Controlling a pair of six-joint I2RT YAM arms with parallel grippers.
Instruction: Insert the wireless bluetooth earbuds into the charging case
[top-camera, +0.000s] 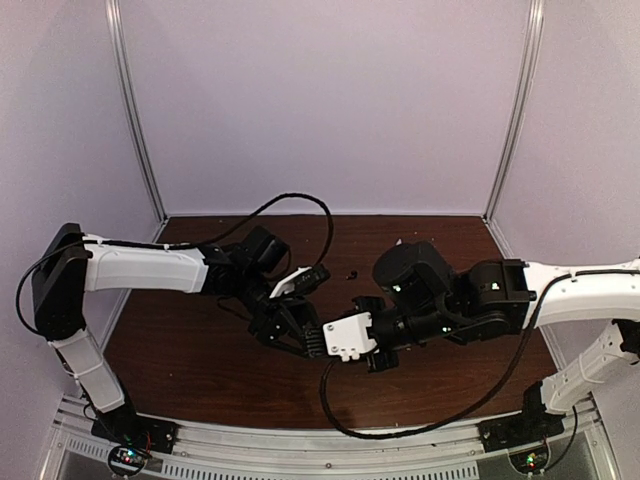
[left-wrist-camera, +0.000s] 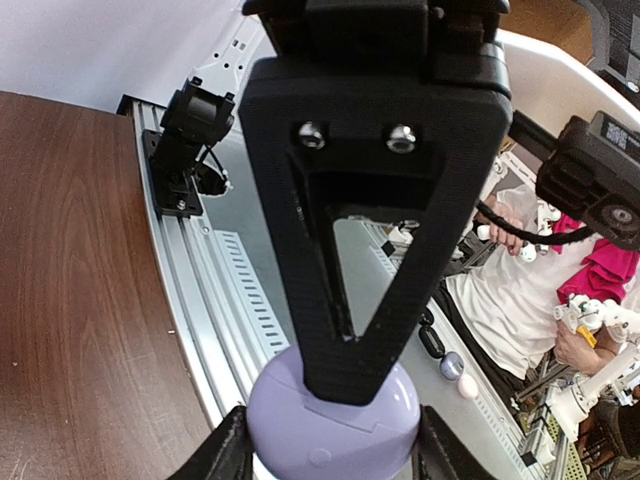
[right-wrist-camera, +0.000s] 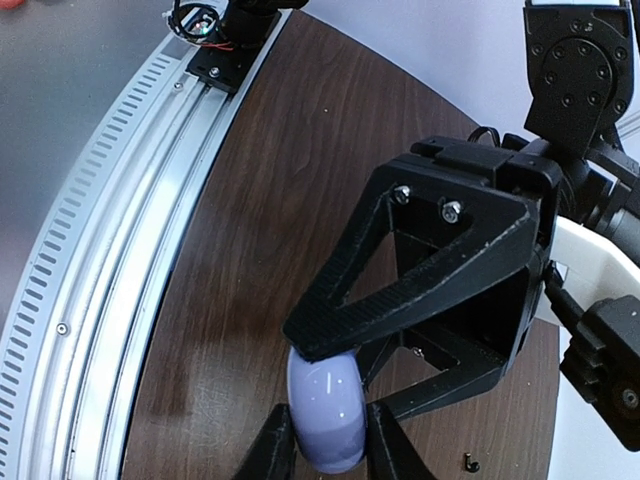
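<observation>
Light: even, cool, diffuse; walls (top-camera: 320, 100) tinted pale lilac.
Shadows: soft and faint on the dark table (top-camera: 190, 380).
Glare: thin white streak on the lilac case (right-wrist-camera: 325, 410).
Distortion: rail (right-wrist-camera: 90, 250) bows along the left of the right wrist view.
Focus: far right of the left wrist view soft.

Charging case (right-wrist-camera: 325, 410) is held above mid-table with fingers on all sides. The left gripper (left-wrist-camera: 335, 452) and the right gripper (right-wrist-camera: 330, 445) both pinch it.

- Left and right of the case: no passage. The left arm (top-camera: 150, 268) and the right arm (top-camera: 480, 300) fill that line.
- Over the case: a black finger (left-wrist-camera: 370, 250) lies across it.
- Beyond the case: bare table (top-camera: 430, 240), open. One small black bit (top-camera: 350, 273) lies there.
- Behind and left of the case: a cable (top-camera: 290, 198) arcs high.
- Near side of the case: open wood to the left. To the right, a second cable (top-camera: 400, 428) loops toward the front rail (top-camera: 330, 448).
</observation>
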